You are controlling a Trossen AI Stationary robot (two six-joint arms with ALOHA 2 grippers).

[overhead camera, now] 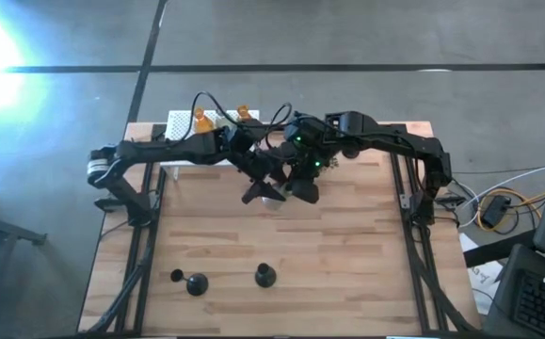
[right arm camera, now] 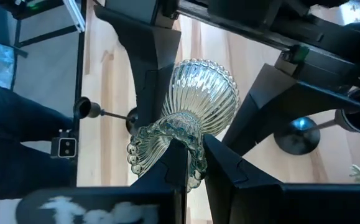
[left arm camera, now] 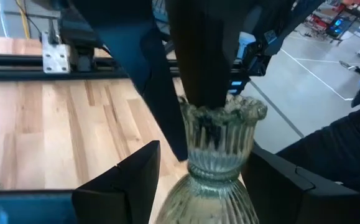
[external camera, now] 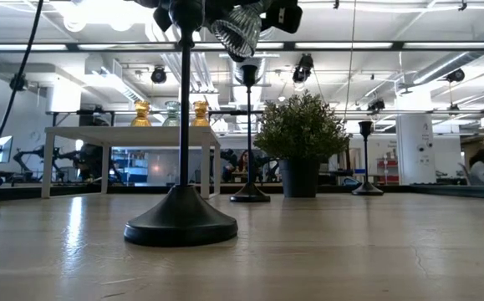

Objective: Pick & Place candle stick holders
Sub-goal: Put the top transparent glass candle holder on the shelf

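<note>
A clear ribbed glass holder [left arm camera: 220, 143] with a frilled rim is held in the air over the table's middle, between both grippers; it also shows in the high view [overhead camera: 272, 197] and at the top of the low view [external camera: 237, 29]. My left gripper [left arm camera: 204, 186] is part open around its bulb. My right gripper [right arm camera: 195, 171] is shut on its rim. Two amber holders [overhead camera: 202, 120] stand on a white perforated box [overhead camera: 180, 122] at the far left. Black holders [overhead camera: 264, 275] stand on their round bases near the front edge. My left gripper has the holder's round bulb [left arm camera: 195, 202] between its two fingers [left arm camera: 124, 183], one on each side; this also shows in the right wrist view [right arm camera: 198, 87]. The holder is clear of the table. My right gripper pinches the frilled rim of the cup [right arm camera: 167, 146], one finger [left arm camera: 198, 56] inside the cup and one outside. The holder lies tilted between the two grippers, lifted clear.
A bushy green potted plant [external camera: 300, 138] stands on the table beyond the black holders [external camera: 181, 221]. A second black holder [overhead camera: 195, 283] stands near the front left. Bare wood [overhead camera: 347, 273] lies at the front right.
</note>
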